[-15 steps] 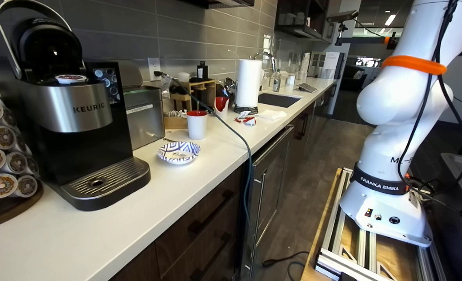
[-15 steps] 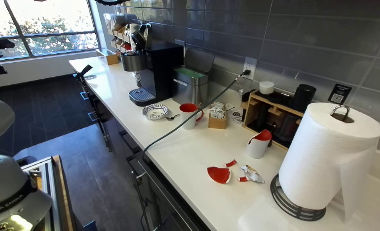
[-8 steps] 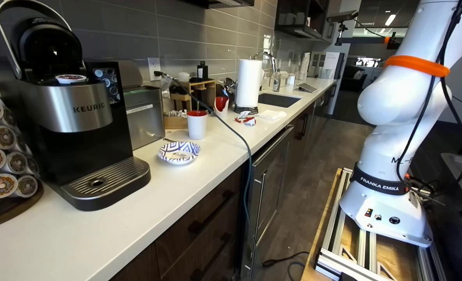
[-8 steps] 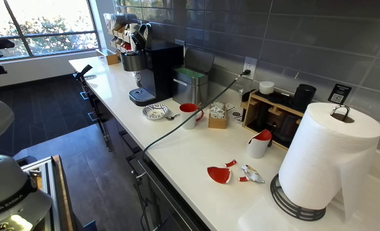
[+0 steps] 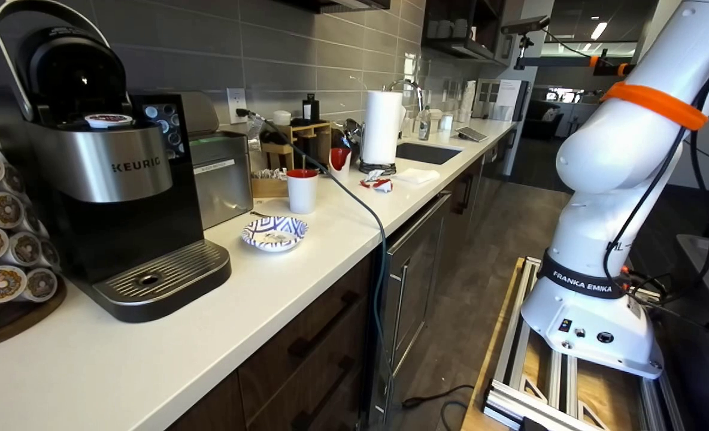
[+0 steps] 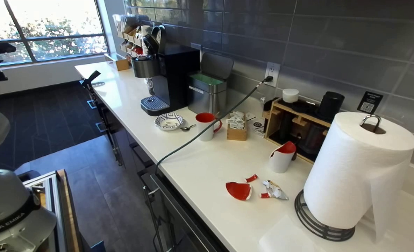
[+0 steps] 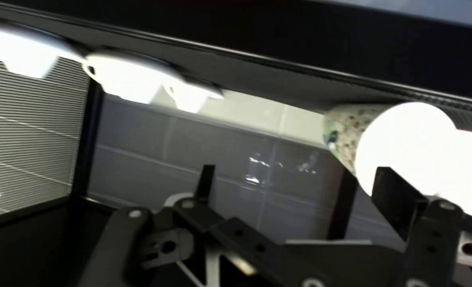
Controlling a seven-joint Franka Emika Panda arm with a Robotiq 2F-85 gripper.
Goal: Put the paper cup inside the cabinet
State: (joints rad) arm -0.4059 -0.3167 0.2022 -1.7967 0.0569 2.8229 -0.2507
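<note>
fingers (image 7: pixel 394 201) spread apart, patterned cup (image 7: pixel 348 133) at the cabinet shelf (image 7: pixel 256 75), white cups (image 7: pixel 130 79) along it

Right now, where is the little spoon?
In an exterior view, the spoon lies on the counter, left of the picture's middle, with the patterned bowl to its left and the red-handled mug to its right.
</note>
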